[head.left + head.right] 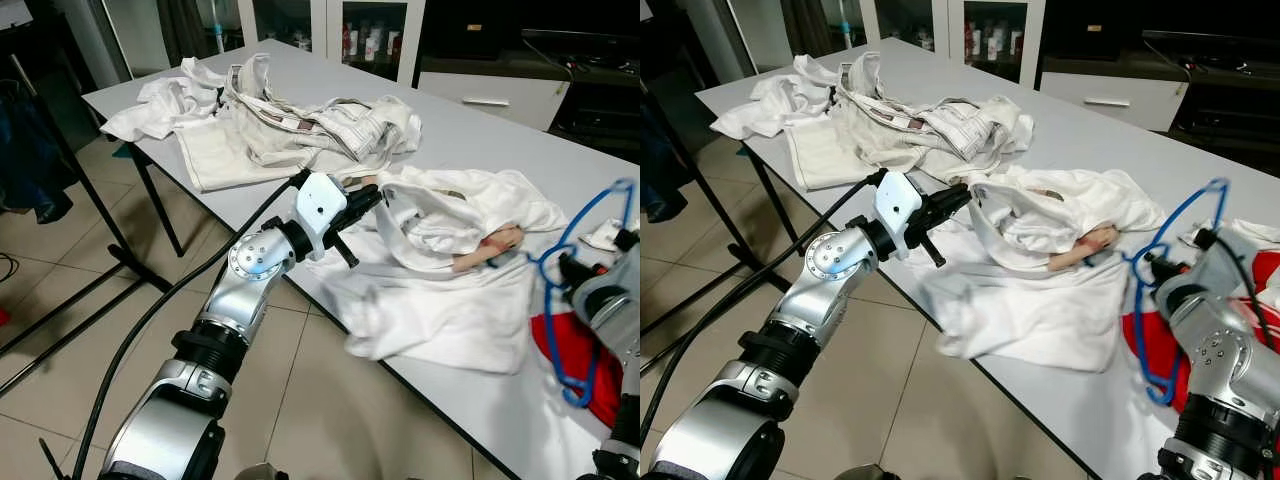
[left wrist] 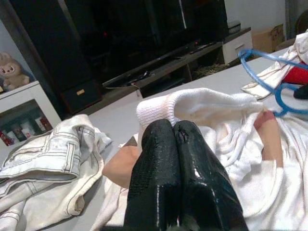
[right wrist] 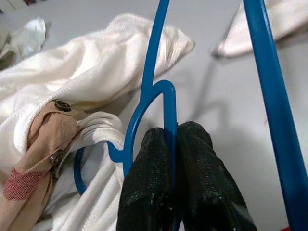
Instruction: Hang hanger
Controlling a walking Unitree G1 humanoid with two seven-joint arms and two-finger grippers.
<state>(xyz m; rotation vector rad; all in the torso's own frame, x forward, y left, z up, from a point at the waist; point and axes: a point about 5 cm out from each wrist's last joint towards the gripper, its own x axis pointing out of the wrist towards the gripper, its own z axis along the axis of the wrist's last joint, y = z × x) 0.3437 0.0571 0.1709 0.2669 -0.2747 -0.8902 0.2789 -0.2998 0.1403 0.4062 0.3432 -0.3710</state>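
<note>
Right fingers point(image 3: 175, 159) clamp the blue hanger point(image 3: 154, 91); left fingers point(image 2: 175, 144) pinch the white garment's collar point(image 2: 159, 108)

Surface and material findings: cloth, plastic, metal.
The blue hanger point(image 3: 155, 91) is smooth, glossy plastic. The white garment point(image 1: 450, 280) is soft matt knit cloth with a ribbed collar; the cream jeans point(image 1: 330, 128) look a coarser stitched cotton. The table point(image 1: 480, 130) has a smooth, matt pale-grey top. The left gripper point(image 2: 175, 139) has glossy, finely pebbled black fingers; the right gripper point(image 3: 172, 137) has rougher, duller ones. The left arm point(image 1: 245, 280) is brushed silver metal.
</note>
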